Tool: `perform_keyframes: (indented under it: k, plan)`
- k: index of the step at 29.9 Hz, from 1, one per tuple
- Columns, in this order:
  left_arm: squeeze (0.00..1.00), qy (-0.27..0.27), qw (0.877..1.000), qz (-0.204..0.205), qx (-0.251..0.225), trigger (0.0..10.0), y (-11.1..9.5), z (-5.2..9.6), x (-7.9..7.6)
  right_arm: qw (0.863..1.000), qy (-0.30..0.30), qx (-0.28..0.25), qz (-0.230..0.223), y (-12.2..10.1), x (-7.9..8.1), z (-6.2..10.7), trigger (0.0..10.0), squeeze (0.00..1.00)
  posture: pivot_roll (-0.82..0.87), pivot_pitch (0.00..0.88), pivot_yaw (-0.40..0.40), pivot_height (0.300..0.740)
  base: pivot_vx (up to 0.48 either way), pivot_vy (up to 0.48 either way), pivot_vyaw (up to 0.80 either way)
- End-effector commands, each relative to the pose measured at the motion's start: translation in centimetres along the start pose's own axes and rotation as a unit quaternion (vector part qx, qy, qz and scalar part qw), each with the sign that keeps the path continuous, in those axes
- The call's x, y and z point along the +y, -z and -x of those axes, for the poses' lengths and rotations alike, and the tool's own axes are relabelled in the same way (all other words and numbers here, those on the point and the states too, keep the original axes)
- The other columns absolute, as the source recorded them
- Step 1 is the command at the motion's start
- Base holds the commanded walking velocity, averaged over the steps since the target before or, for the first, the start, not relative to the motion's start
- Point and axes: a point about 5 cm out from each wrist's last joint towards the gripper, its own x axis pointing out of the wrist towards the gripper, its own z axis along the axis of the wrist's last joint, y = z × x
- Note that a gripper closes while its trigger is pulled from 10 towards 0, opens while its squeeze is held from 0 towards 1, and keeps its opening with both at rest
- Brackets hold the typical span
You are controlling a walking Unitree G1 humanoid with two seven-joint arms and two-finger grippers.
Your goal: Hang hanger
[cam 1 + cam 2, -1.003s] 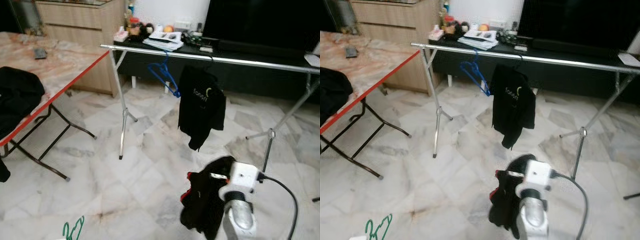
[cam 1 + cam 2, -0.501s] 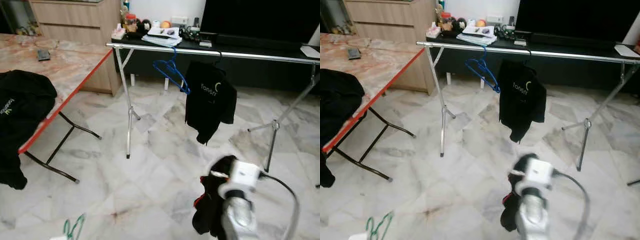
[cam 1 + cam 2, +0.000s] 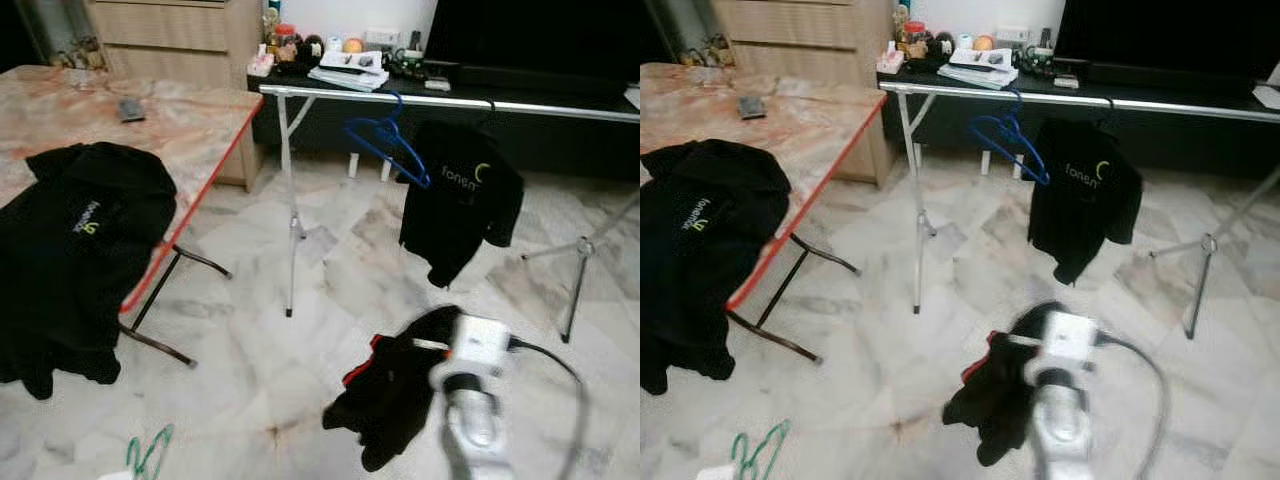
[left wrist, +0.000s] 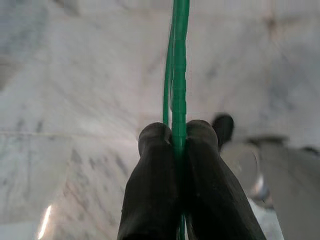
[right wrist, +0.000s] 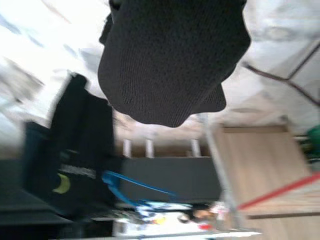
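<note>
The left claw [image 4: 174, 137] has its two black fingers pressed together on a thin green hanger [image 4: 178, 60], held low over the marble floor [image 3: 250, 330]. The right arm is raised in front, and a black garment [image 3: 395, 385] hangs from the right claw [image 5: 172, 10]; its fingers are hidden by the cloth, so I cannot tell if they are spread or closed. Further ahead stands a silver clothes rail [image 3: 440, 100]. On it hang an empty blue hanger [image 3: 385, 140] and, just beside it, a black shirt [image 3: 460, 205]. To the left, another black shirt [image 3: 85, 250] lies over the edge of the red-edged bench [image 3: 150, 115].
</note>
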Motion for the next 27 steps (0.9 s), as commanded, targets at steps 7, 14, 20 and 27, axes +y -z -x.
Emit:
perform_keyframes:
  k: [7, 14, 20, 27]
  plan:
    - [0.00, 0.003, 1.000, -0.009, 0.024, 10.0, 1.2, 0.1, -0.1, 1.000, 0.005, -0.015, -0.005, -0.5, -0.5, -0.2, 10.0, 0.00, -0.03, 0.077, 0.011, 0.740, 0.000, 0.454, 0.29]
    - [0.00, 0.004, 1.000, -0.010, 0.024, 10.0, 1.3, 0.1, -0.2, 1.000, 0.002, -0.018, 0.000, -0.7, -0.5, -0.4, 10.0, 0.00, -0.03, 0.060, 0.010, 0.740, 0.000, 0.454, 0.00]
    - [0.00, 0.006, 1.000, -0.012, 0.025, 10.0, 1.3, 0.1, -0.3, 0.999, 0.007, -0.049, 0.011, -1.6, -0.4, -0.6, 10.0, 0.00, -0.03, 0.053, 0.011, 0.740, 0.000, 0.454, 0.00]
    - [0.00, 0.006, 1.000, -0.012, 0.025, 10.0, 1.3, 0.1, -0.3, 0.999, 0.007, -0.052, 0.013, -1.8, -0.4, -0.6, 10.0, 0.00, -0.03, 0.053, 0.011, 0.740, 0.000, 0.454, 0.00]
